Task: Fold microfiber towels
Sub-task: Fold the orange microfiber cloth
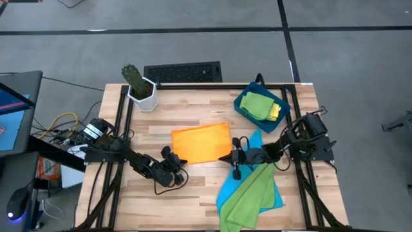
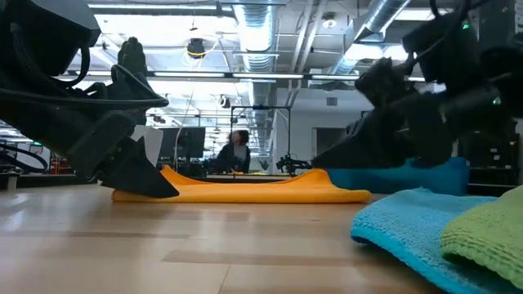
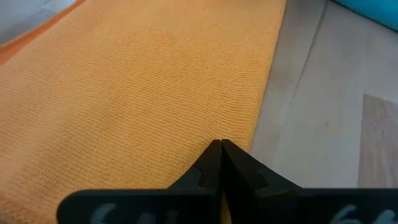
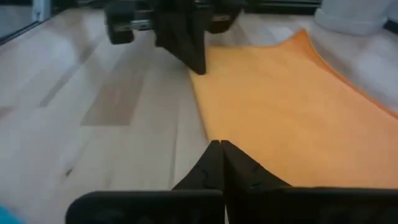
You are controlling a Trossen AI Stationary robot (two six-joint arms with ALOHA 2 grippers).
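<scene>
One towel [image 1: 201, 143] lies mid-table between both hands, tray [image 1: 243, 106] behind right.

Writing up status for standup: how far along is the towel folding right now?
Done, by the look of it: a green and a yellow towel lie folded in the blue tray. In hand: the orange towel lies flat mid-table, left gripper and right gripper both shut at its near corners. Left: the blue towel and lime green towel sit heaped, unfolded.
</scene>
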